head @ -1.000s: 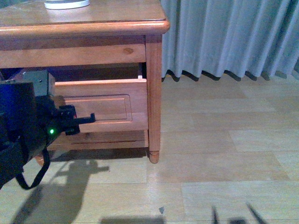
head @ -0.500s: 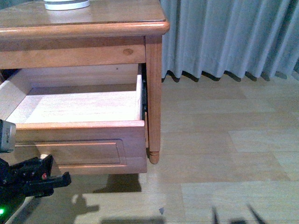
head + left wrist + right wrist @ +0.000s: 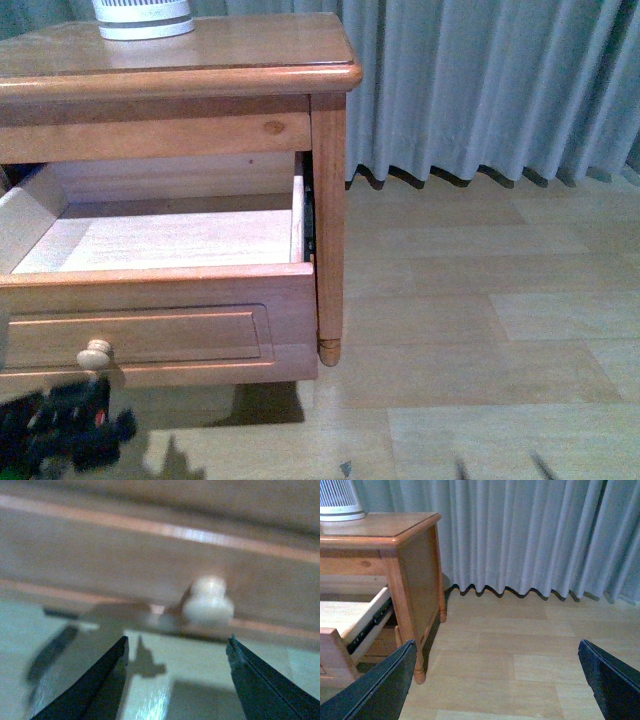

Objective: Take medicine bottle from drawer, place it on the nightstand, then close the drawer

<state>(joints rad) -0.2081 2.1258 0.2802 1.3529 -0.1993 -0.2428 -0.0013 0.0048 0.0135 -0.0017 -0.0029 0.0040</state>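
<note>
A: Where's the drawer from your seat?

B: On my front feed the drawer (image 3: 160,320) stands well out past the front edge of the table (image 3: 200,80). Its right side is just beside the post at the front right corner. I see pale board inside, and the drawer's left part runs out of frame.

A: And the bottle?

B: I can't find it in any feed, so I can't tell where it is.

A: Left arm?

B: My left end effector (image 3: 176,645) is spread, low in front of the drawer face. The knob (image 3: 207,600) sits beyond the gap, nearer one side and touching neither. That wrist feed is blurred.

A: Right?

B: The right end effector (image 3: 496,647) is spread wide too, holding nothing. It's off past the table's right edge, over the floor (image 3: 520,645), with the curtain (image 3: 520,540) behind. A white slatted appliance (image 3: 143,18) stands on the top, back from the front edge.
</note>
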